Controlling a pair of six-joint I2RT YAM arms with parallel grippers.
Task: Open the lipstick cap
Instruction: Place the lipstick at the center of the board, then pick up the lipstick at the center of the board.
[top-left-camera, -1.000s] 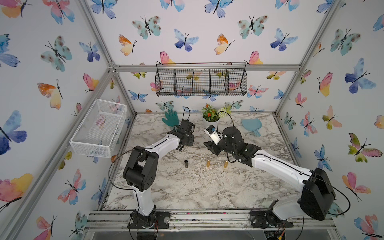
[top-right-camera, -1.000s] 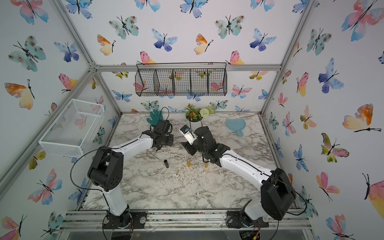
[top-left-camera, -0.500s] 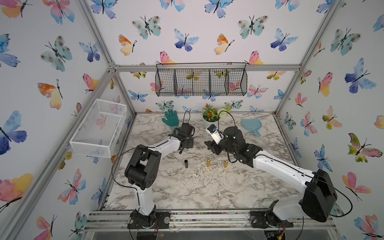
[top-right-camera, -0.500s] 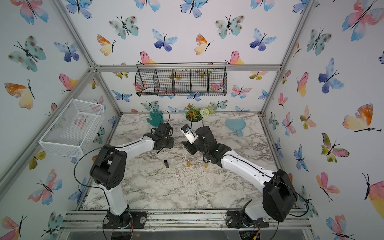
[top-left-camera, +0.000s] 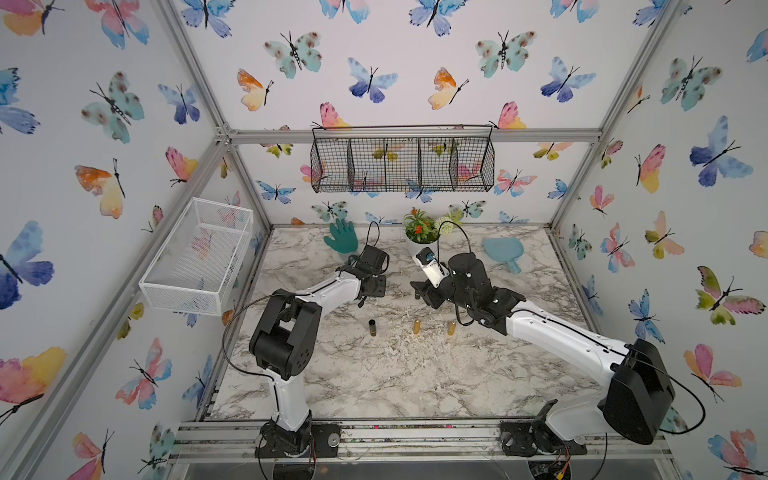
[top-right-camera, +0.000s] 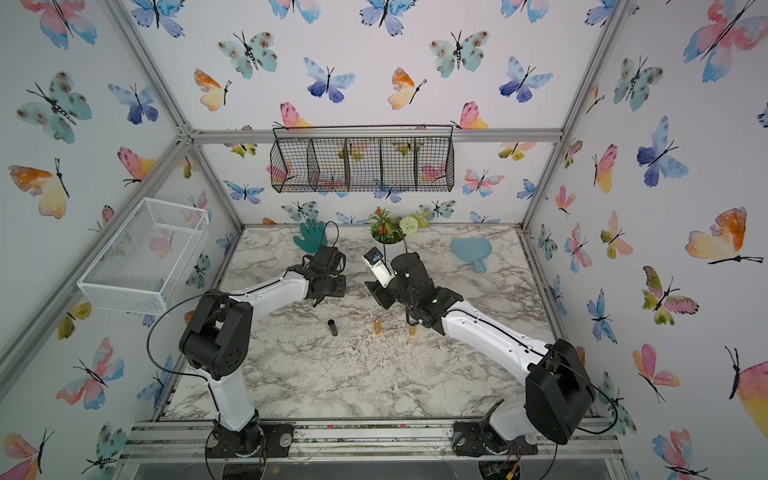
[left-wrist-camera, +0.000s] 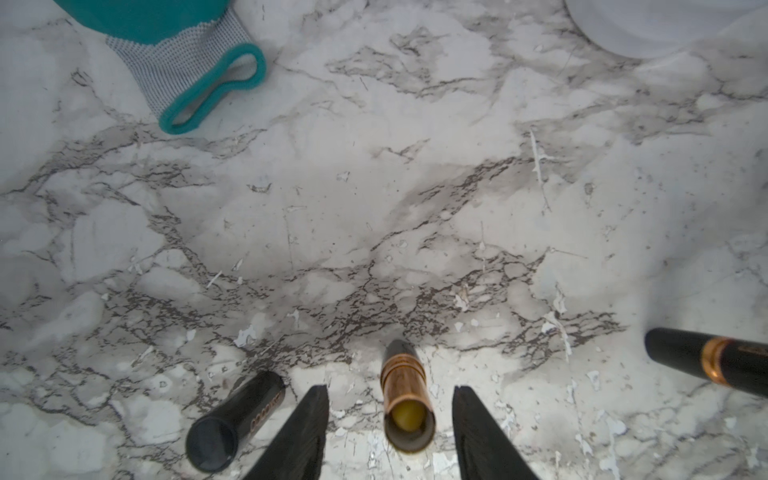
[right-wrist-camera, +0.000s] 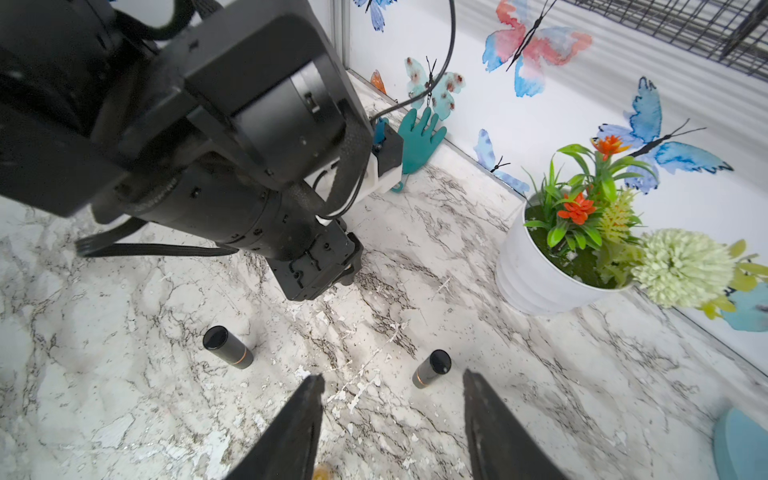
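Note:
In the left wrist view an uncapped lipstick (left-wrist-camera: 405, 399), a gold tube with a yellowish stick inside, stands on the marble between the open jaws of my left gripper (left-wrist-camera: 388, 390), touching neither finger. A black cap (left-wrist-camera: 232, 419) stands close beside one finger. A black tube with a gold ring (left-wrist-camera: 706, 359) stands off to the other side. In both top views my left gripper (top-left-camera: 370, 289) (top-right-camera: 328, 286) hangs low and my right gripper (top-left-camera: 422, 291) (top-right-camera: 380, 293) higher, and they face each other. The right gripper (right-wrist-camera: 392, 376) is open and empty, with a black gold-ringed tube (right-wrist-camera: 432, 368) just past one fingertip.
A dark tube (top-left-camera: 373, 327) and two gold tubes (top-left-camera: 417, 326) (top-left-camera: 451, 328) stand in a row in front of both grippers. A teal glove (top-left-camera: 341, 237), a white flower pot (top-left-camera: 419, 243) and a blue paddle (top-left-camera: 503, 251) lie along the back edge.
My left gripper has gone from shut to open. Both arms have hardly moved.

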